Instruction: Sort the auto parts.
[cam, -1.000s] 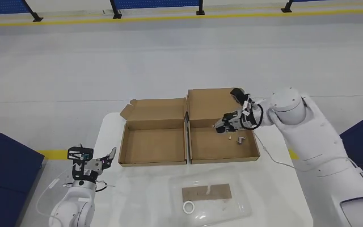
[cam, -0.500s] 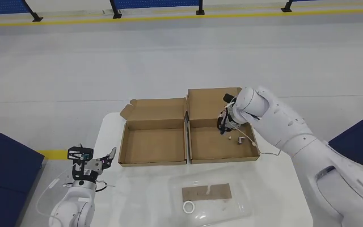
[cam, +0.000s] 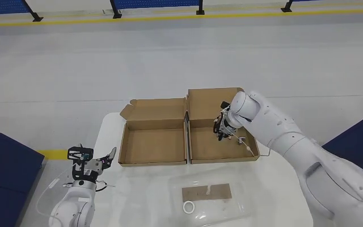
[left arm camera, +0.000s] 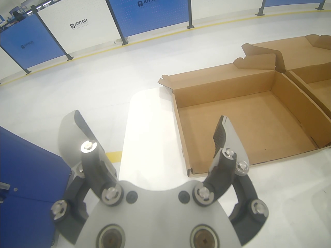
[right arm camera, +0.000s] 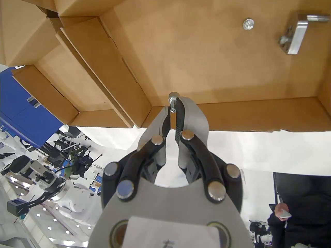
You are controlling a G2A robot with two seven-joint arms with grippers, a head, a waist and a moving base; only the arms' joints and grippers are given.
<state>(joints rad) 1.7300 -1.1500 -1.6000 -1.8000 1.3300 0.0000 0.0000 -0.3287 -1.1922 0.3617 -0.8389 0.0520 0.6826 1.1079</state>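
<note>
Over the right box (cam: 207,148), the right gripper (right arm camera: 175,105) has its fingers closed on a bolt (right arm camera: 173,95), seemingly to drop it there, while the left gripper (left arm camera: 151,118) hangs wide open and empty.

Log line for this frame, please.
right gripper: shut on screw, over right box | left gripper: open, at table edge | in right box: bracket, bolt

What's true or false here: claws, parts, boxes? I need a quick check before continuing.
1. The right claw is shut on a small threaded metal bolt. True.
2. The left claw holds a part. False: it is open and holds nothing.
3. The silver L-shaped metal bracket lies outside both boxes. False: it lies in the right brown cardboard box.
4. A white ring lies in the clear plastic bag. True.
</note>
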